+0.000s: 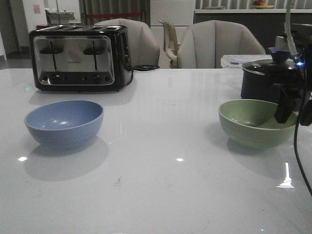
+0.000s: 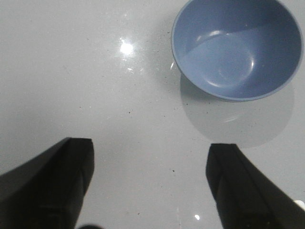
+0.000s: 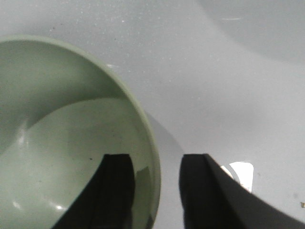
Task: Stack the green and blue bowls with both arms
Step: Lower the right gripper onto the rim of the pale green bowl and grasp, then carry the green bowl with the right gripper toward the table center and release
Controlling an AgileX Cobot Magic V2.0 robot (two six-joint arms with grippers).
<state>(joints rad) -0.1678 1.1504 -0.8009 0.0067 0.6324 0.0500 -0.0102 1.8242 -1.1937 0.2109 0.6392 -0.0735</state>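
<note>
Your right gripper (image 3: 156, 191) straddles the rim of the pale sage green matte round bowl (image 1: 256, 122): one finger is inside the bowl, the other outside, and the wall stands in the gap between them. The jaws have a narrow gap; from the right wrist view I cannot tell if they already press the wall, so treat the grasp as not yet sure. In my judgement the step in hand is to pinch this rim firmly. Close slowly and watch that the inner finger meets the wall flat, because a smooth rim may slip or the bowl may tilt when you lift.

Behind the right gripper stands the dark lidded pot with a blue knob (image 1: 268, 78), very near to the green bowl. Lift straight up before you travel, so that the bowl does not knock it.

Your left gripper (image 2: 150, 191) is wide open above the glossy white table (image 1: 165, 185) and holds nothing. The dusty blue matte round bowl (image 2: 237, 47) lies ahead of its fingertips and off to one side, apart from them, empty and upright. Bring this hand forward over the near rim, one finger in, one out, before closing.
</note>
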